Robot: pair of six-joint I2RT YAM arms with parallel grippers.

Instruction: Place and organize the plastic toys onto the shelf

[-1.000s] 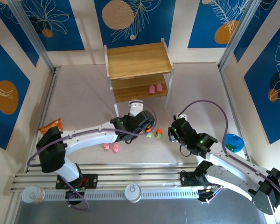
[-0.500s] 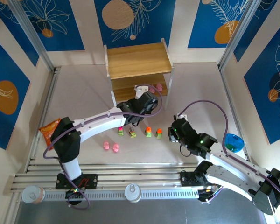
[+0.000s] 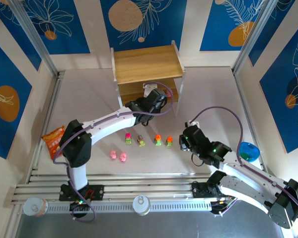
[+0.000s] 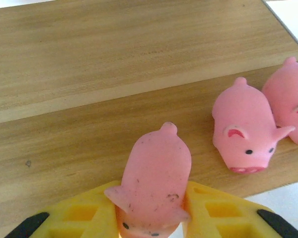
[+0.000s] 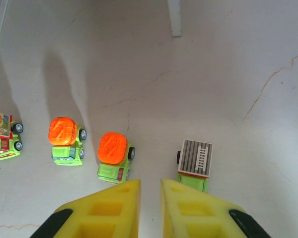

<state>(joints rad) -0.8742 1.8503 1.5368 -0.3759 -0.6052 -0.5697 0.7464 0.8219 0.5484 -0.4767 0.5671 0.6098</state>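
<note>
Left gripper (image 4: 151, 210) clamps a rounded pink plastic pig (image 4: 156, 168) over the light wooden shelf (image 4: 89, 59). Released tilted, it may topple into the two pink pigs (image 4: 243, 129) just right. Right gripper (image 5: 150, 191) is pinched together, empty.

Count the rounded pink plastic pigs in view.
5. One pig in the left pincer over the light wooden shelf board; two pigs on that board, to its right; two pigs on the white table, left of centre.

Two-tier wooden shelf (image 3: 146, 64) stands upright; two pink pigs (image 4: 243, 126) on its lower board, a third pig (image 4: 154, 183) held just over it; four little cars (image 3: 158, 140) in a row before it, two loose pigs (image 3: 122, 156) nearby.
</note>
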